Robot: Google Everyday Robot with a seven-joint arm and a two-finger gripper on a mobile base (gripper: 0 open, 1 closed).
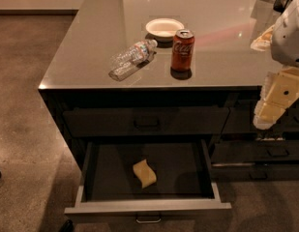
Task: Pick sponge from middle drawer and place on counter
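Sponge (144, 173): loose on the floor of the open middle drawer (148, 207), below the tabletop (91, 57) front edge.
Gripper (266, 114): off the front-right corner; jaws open.
Approach: centre overhead, clear of drawer walls.

The arm (290, 33) showed at the right edge of the view, its rounded white wrist housing high up and partly cut off by the frame. Below it the cream-coloured gripper (266, 114) hung at about mid-height, pointing down and slanting a little to the left, its tip lowest. A small dark dot marked its broad upper side.
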